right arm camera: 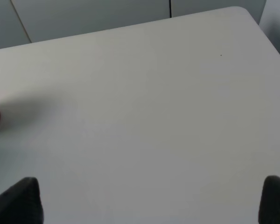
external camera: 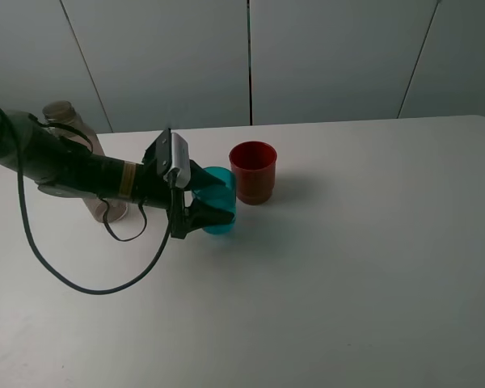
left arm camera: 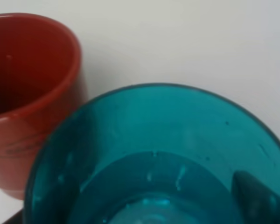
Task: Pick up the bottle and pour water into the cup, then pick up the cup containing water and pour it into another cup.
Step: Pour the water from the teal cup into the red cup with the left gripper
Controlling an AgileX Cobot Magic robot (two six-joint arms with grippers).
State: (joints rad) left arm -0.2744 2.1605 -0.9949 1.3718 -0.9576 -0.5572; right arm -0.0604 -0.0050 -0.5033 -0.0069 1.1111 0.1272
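Cup (external camera: 223,225), teal: clasped at its sides by left pincer (external camera: 208,208), likely readied for tipping; a little water seems to lie inside. Red cup (external camera: 253,171): upright just beside, at 1 o'clock, contents unclear. Bottle (external camera: 65,120): upright at 10 o'clock, well apart. Right pincer (right arm camera: 147,200): wide, empty.

Looks down from high on desk (external camera: 364,283); crowds shared teal cup (left arm camera: 168,140), red cup (external camera: 253,174) at upper left, from left wrist; skims desk from right.

Black arm (external camera: 69,166) bears brass band (external camera: 128,179), looping cable (external camera: 97,292), grey camera (external camera: 176,160), black pincer (external camera: 214,200).
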